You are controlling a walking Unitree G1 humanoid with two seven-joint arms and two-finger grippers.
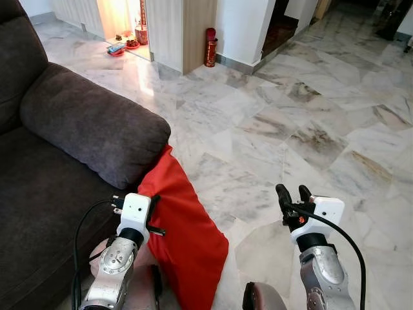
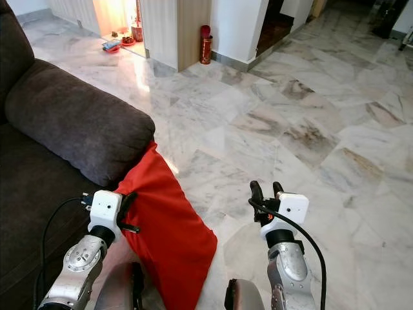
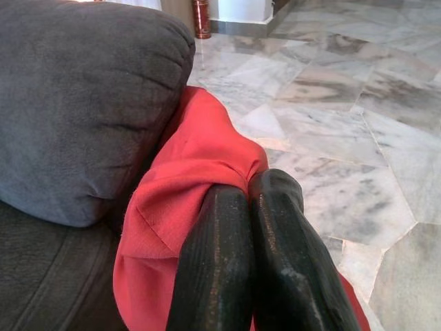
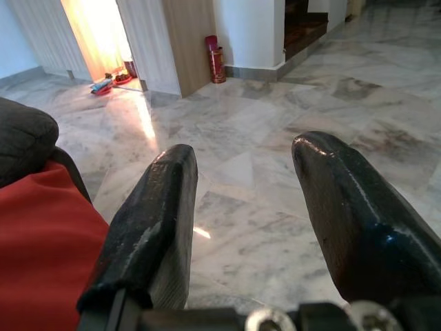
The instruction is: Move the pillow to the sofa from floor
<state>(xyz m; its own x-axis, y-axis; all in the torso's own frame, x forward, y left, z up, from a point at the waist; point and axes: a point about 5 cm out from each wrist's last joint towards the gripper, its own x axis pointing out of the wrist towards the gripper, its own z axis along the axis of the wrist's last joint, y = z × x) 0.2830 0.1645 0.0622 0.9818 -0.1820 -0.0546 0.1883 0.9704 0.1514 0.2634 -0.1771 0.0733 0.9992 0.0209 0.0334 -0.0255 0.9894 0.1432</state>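
A flat red fabric pillow [image 1: 187, 232] leans against the front of the dark grey upholstered sofa [image 1: 58, 168], below its padded arm, its lower end on the white marble floor [image 1: 290, 129]. The left gripper [image 3: 251, 200] pinches the pillow's edge, fingers together. The right gripper [image 4: 241, 207] hovers over the floor on the right, fingers spread.

Two silver metal forearms with round joint housings and small screws are seen, each topped by a white boxy wrist block above a black collar, the left gripper [image 1: 152, 208] and the right gripper [image 1: 292, 194] each being formed of two long black fingers. A black cable is looped from each white block back along its arm, and red marks are visible beside the right block. The fingers [image 4: 148, 227] are shown with scuffed, dusty, rounded tips.
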